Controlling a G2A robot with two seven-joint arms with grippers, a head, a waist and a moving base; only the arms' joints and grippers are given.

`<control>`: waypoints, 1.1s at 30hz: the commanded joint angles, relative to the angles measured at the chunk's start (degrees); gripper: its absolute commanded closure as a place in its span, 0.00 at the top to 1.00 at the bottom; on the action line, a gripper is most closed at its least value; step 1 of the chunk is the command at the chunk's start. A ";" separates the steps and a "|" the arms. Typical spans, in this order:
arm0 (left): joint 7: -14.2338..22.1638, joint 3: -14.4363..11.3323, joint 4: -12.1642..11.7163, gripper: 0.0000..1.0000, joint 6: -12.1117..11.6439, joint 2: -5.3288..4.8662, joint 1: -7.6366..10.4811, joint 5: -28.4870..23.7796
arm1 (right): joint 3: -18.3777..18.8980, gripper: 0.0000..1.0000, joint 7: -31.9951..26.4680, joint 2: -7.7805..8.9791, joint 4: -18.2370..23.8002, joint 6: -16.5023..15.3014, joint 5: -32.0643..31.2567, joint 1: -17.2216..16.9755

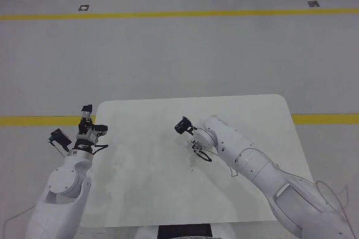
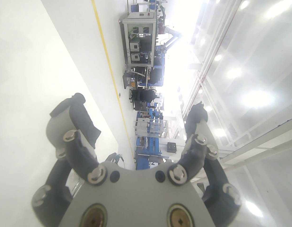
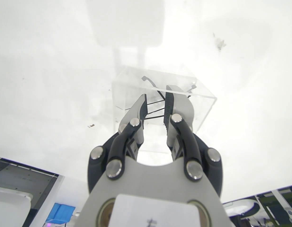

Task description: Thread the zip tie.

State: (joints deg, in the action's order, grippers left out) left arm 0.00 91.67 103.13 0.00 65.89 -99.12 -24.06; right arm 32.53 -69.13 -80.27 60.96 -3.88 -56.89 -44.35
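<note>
On the white surface, near its middle, sits a clear box. The right arm bends down over it, while the left arm is at the surface's edge, its left pincer spread wide, empty and pointing out into the room. The right pincer is part open, its jaws astride thin strands of the black zip tie at the box, seemingly clamping nothing. This looks like the pick-up step; next it must close squarely on one strand.

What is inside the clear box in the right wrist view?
Thin black zip ties seem to lie in the clear box. The right gripper covers their middle, so their number and whether any is threaded cannot be told.
</note>
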 commanded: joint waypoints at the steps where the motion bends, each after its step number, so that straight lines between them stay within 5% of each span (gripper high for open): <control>1: 0.00 0.00 0.00 1.00 0.00 0.00 0.00 0.00 | 0.02 0.19 0.04 -0.18 -0.40 0.02 -0.11 0.07; 8: 0.00 0.00 0.00 1.00 0.00 0.00 0.00 0.00 | 0.19 0.20 0.12 -0.78 -1.90 0.03 -0.40 0.27; 14: 0.00 0.00 0.00 1.00 0.00 0.00 0.00 0.00 | 0.32 0.00 0.43 -1.22 -2.51 0.39 -0.96 0.27; 20: 0.00 0.00 0.00 1.00 0.00 0.00 0.00 0.00 | 0.79 0.00 0.20 -1.42 -2.45 0.51 -1.56 0.02; 33: 0.00 0.00 0.00 1.00 0.00 0.00 0.00 0.00 | 4.89 0.00 -2.96 0.25 4.99 0.34 -3.74 -2.53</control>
State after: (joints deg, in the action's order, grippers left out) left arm 0.00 91.67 103.13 0.00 65.89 -99.12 -24.06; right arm 37.10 -71.81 -80.19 65.29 -3.47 -60.44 -46.58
